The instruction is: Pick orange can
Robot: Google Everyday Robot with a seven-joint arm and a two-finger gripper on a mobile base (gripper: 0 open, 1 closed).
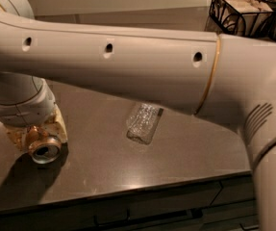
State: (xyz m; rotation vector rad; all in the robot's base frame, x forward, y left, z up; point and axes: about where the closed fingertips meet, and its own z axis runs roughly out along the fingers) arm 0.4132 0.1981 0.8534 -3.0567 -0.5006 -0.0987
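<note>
The orange can (43, 148) is at the left of the grey counter (190, 158), its silver rim and top turned toward the camera and a strip of coppery label showing behind. My gripper (37, 139) comes down from the wrist at far left. Its cream fingers (60, 129) sit on either side of the can and are closing in on it. My thick white arm crosses the whole upper view and hides the counter behind it.
A clear plastic water bottle (144, 123) lies on its side mid-counter, right of the can. A black wire basket (241, 11) stands at the back right. The counter's front edge (128, 189) runs along the bottom, with dark drawers below.
</note>
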